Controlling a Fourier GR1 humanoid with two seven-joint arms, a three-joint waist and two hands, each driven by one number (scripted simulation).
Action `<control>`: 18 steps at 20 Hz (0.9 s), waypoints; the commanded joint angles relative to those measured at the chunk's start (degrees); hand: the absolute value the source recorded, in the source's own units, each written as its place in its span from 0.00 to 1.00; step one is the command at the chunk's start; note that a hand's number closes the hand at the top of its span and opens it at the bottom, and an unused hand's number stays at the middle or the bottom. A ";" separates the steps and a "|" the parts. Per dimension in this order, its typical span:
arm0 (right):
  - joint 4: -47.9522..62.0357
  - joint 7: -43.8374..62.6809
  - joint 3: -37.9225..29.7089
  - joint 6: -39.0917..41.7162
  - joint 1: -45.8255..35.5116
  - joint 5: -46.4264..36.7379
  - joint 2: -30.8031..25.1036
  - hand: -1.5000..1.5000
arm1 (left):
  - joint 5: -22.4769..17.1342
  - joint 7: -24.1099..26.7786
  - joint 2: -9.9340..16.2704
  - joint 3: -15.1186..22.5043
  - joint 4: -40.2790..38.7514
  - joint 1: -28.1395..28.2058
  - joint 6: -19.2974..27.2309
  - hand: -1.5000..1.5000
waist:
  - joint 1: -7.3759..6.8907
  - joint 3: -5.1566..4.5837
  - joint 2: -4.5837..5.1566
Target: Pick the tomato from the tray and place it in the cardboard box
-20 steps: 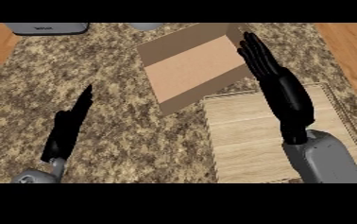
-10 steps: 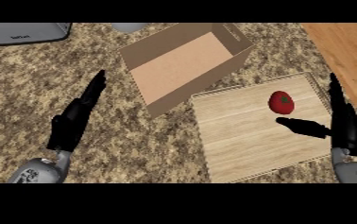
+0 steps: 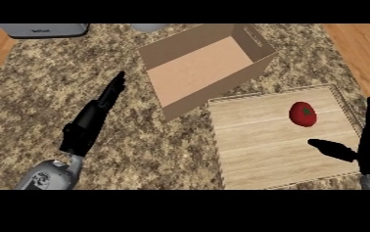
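i'm seeing the left robot hand (image 3: pixel 94 116) lying open over the speckled surface (image 3: pixel 65 74), fingers straight, pointing up-right toward the cardboard box (image 3: pixel 206 67). the right robot hand (image 3: pixel 339 150) is showing at the right edge, thumb spread open. the tomato (image 3: pixel 303 114) is sitting untouched on the wooden tray (image 3: pixel 267 148), long axis running roughly top to bottom.

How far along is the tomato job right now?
Nothing is finished yet: the tomato lies on the wooden tray, and the cardboard box shows only its bare floor. In hand: the right hand is at the tray's right edge, just below the tomato and apart from it. The left hand rests open on the counter. Left: grasp, lift, carry to the box, release.
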State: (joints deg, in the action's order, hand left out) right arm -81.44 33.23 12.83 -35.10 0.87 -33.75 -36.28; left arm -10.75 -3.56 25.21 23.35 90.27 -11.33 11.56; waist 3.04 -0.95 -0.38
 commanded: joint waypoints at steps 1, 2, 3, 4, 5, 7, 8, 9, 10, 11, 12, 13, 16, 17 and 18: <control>-8.37 16.20 3.16 7.95 -0.80 -6.69 -1.70 0.00 | -0.25 0.54 -0.27 -0.07 -1.40 -0.81 -1.26 0.50 | -0.82 0.08 -0.15; -10.77 19.82 4.67 10.03 -2.34 -7.72 -0.12 0.00 | -0.89 -0.15 0.00 -0.16 -0.58 -1.41 -2.10 0.50 | -1.51 0.14 -0.21; -14.85 23.37 4.37 14.42 -1.40 -6.68 -1.92 0.00 | -1.19 1.46 -1.49 -0.91 -3.70 -1.95 -1.91 0.50 | -0.56 0.31 0.00; -17.30 26.49 5.82 17.03 -2.94 -5.80 -0.05 0.00 | 0.39 2.56 -1.23 0.47 -3.03 -0.99 -1.73 0.50 | -1.11 0.20 -0.17; -20.44 30.03 5.64 20.74 -2.93 -4.92 -1.25 0.00 | -0.32 1.31 -0.34 0.31 -1.55 -0.58 -2.56 0.50 | -1.41 0.31 -0.41; -24.74 38.27 6.72 25.42 -6.66 -4.86 1.15 0.00 | 0.37 1.33 -2.02 0.88 -2.46 -1.43 -1.80 0.50 | -2.16 0.46 -0.14; -26.12 41.89 7.89 27.28 -8.38 -5.39 2.96 0.00 | -0.26 -0.27 -2.09 0.00 -2.82 -4.05 -2.38 0.50 | -2.27 0.55 0.03; -28.78 44.33 6.36 29.76 -7.81 -4.47 1.81 0.00 | -1.68 0.53 0.35 -1.39 -1.18 -1.89 -4.51 0.50 | -2.58 0.65 -0.09; -29.32 46.81 7.33 30.90 -8.40 -5.43 3.51 0.00 | 0.16 2.00 -2.46 0.50 -2.11 -1.43 -2.76 0.50 | -2.61 0.70 0.08; -29.55 47.28 4.29 32.56 -10.22 -3.23 3.00 0.00 | -0.75 -1.69 -1.79 -0.16 -0.22 -3.05 -3.43 0.50 | -2.80 0.79 0.10; -27.21 49.35 5.11 33.24 -13.66 -4.03 5.53 0.00 | -0.43 0.07 -2.51 -0.59 -3.63 -4.11 -3.76 0.50 | -3.12 0.76 0.40; -30.22 50.74 6.15 33.02 -11.20 -5.85 6.02 0.00 | 1.25 0.31 -4.20 1.08 -2.33 -2.94 -2.00 0.50 | -2.73 0.79 0.18; -28.60 49.55 3.47 33.28 -12.43 -6.01 7.36 0.00 | -0.28 1.92 -1.37 -1.91 -1.65 -1.38 -5.00 0.50 | -3.15 0.86 0.22; -23.83 47.39 1.55 32.68 -15.13 -5.97 8.13 0.00 | 1.63 0.94 -3.73 0.14 -1.83 -1.88 -3.27 0.50 | -3.41 0.89 0.37; -24.60 45.58 0.82 32.69 -12.87 -5.00 8.03 0.00 | 2.52 1.95 -6.35 0.82 -5.50 -3.27 -2.59 0.50 | -2.72 0.89 0.43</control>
State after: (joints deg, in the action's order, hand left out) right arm -106.67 69.06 15.72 -5.76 -10.31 -38.75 -30.10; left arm -9.84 -2.59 21.70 23.23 87.11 -14.13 8.38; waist 0.14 -0.16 -0.11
